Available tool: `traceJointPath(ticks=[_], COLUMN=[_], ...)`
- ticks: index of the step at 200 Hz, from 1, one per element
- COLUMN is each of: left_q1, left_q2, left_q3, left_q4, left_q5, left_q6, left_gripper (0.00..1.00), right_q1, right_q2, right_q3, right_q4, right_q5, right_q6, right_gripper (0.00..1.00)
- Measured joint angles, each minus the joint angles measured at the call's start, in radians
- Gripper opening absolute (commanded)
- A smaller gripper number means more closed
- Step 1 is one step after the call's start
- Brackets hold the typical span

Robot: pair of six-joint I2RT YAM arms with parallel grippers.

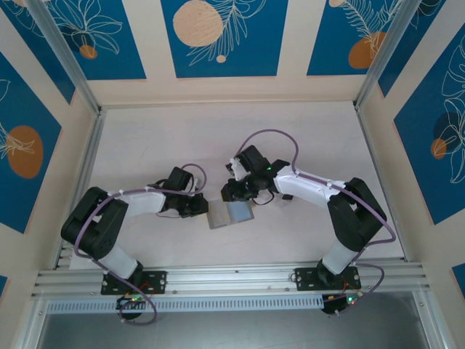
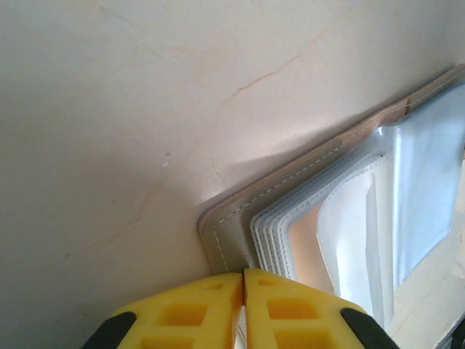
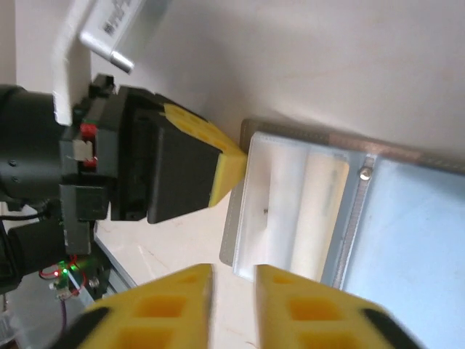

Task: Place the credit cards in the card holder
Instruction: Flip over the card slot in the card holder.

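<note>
the table (image 1: 182,138) is a pale, faintly pinkish surface with thin marble-like veins running across it. cream walls close it in on three sides, hung with blue panels (image 1: 224,36) that carry orange discs and white leaf outlines. aluminium posts (image 1: 65,54) rise at the back corners, and a ribbed metal rail (image 1: 232,276) runs along the near edge where both arm bases are bolted.

in the middle of the table, between the two arms, the card holder (image 1: 231,214) lies flat and open like a book. one half is grey and the other a paler blue-grey. the left gripper (image 1: 200,206) sits at its left edge. from the left wrist, that gripper (image 2: 243,291) has its yellow fingers pressed together on the near corner of the stitched grey cover (image 2: 232,233). a stack of clear sleeves (image 2: 341,218) fans out just beyond. an orange-tan shape (image 2: 305,243) glows through the plastic, possibly one of the credit cards, though the sleeves blur it too much to be sure.

the right gripper (image 1: 231,193) hangs over the holder's top edge. from its own camera, the right gripper (image 3: 232,291) shows a narrow gap between its fingers with nothing in it, poised above the holder's (image 3: 290,211) left page. the left gripper's yellow tip (image 3: 229,171) touches that page's outer edge.
</note>
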Motion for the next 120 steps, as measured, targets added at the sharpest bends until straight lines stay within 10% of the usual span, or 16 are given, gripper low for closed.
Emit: traceJointPath(ticks=[120], left_q1=[-0.016], left_q2=[-0.174], left_q3=[-0.003], left_q4=[-0.185], left_q5=[-0.098], left_q6=[0.011], left_gripper=[0.40], right_q1=[0.104], right_q2=[0.204], right_q3=[0.046], right_q4=[-0.009], right_q5=[0.109], right_q6=[0.000], right_gripper=[0.21])
